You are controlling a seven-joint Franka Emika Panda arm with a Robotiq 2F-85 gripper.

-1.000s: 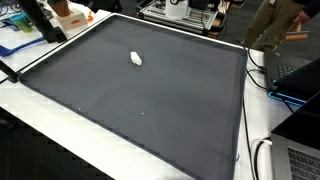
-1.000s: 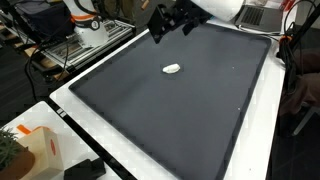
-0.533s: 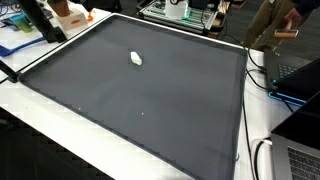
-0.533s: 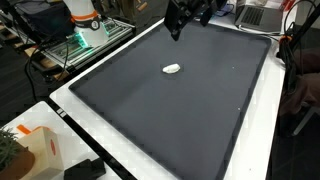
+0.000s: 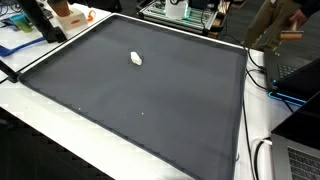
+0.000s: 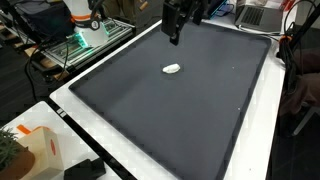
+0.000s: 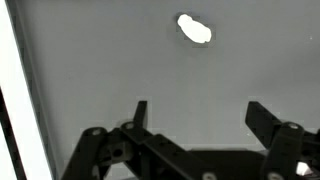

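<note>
White lump point(image 6: 173, 69) is left lying on the dark surface point(image 6: 180, 120). The pincer point(image 6: 175, 37) has just been turned downward near it, kept wide open, and nothing is gripped or touched.

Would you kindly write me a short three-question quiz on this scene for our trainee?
1. The white object lies on: A) the mat B) a plate C) a tray.
2. True or false: the gripper holds the white object.
3. Fill in: the gripper's jaws stand ____.
Key: 1 A; 2 false; 3 open.
</note>
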